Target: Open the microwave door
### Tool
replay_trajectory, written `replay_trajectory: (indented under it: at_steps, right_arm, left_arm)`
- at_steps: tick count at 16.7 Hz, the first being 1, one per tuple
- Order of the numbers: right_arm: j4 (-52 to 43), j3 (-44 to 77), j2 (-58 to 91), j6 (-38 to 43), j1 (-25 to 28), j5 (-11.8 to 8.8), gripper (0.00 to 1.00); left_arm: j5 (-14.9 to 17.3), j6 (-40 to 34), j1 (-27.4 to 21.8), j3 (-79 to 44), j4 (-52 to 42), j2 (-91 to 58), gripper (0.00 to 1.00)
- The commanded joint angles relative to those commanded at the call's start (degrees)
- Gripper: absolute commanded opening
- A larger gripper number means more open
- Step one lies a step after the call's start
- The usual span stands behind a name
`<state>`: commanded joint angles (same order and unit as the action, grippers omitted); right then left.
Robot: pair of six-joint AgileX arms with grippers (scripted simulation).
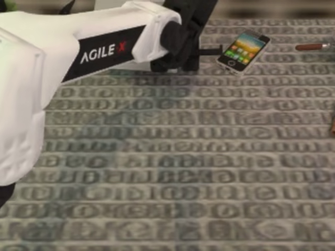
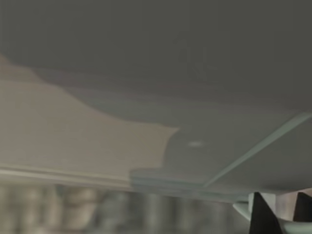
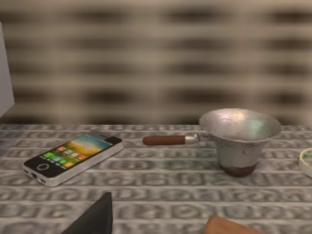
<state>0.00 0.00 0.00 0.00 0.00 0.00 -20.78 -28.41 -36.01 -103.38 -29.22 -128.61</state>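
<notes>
My left gripper (image 1: 201, 50), state impossible to tell, reaches just beside the white smartphone (image 1: 244, 49) on the patterned grey tabletop (image 1: 199, 172). The silver-white flat microwave door (image 2: 161, 83) fills its wrist view; I'd pull along the hinge's arc, slowly.

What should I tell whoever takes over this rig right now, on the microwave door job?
Left tool: at the table's far side, close against the microwave door; its grip is not visible.
Right arm: outside the top view, its camera facing the phone and pot.
Done: the reach to the door.
Left: confirm the grip, then swing the door open. Whether it is open at all cannot be told.
</notes>
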Motion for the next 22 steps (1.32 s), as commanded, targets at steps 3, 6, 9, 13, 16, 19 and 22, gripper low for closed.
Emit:
replay_trajectory:
  at_steps: [3,6,9,13,16,19,22]
  right_arm:
    - [0.0,0.0,0.0,0.0,0.0,0.0,1.0]
    - [0.0,0.0,0.0,0.0,0.0,0.0,1.0]
    - [0.0,0.0,0.0,0.0,0.0,0.0,1.0]
    - [0.0,0.0,0.0,0.0,0.0,0.0,1.0]
    - [0.0,0.0,0.0,0.0,0.0,0.0,1.0]
    - [0.0,0.0,0.0,0.0,0.0,0.0,1.0]
    - [0.0,0.0,0.0,0.0,0.0,0.0,1.0]
  left_arm:
    - [1.1,1.5,0.3,2.4,1.7,1.8,0.0]
    - [1.2,1.6,0.3,2.5,1.8,1.8,0.0]
    - [1.2,1.6,0.3,2.5,1.8,1.8,0.0]
    - [1.2,1.6,0.3,2.5,1.8,1.8,0.0]
    - [1.2,1.6,0.3,2.5,1.8,1.8,0.0]
    - [1.2,1.6,0.3,2.5,1.8,1.8,0.0]
    - [1.2,1.6,0.3,2.5,1.8,1.8,0.0]
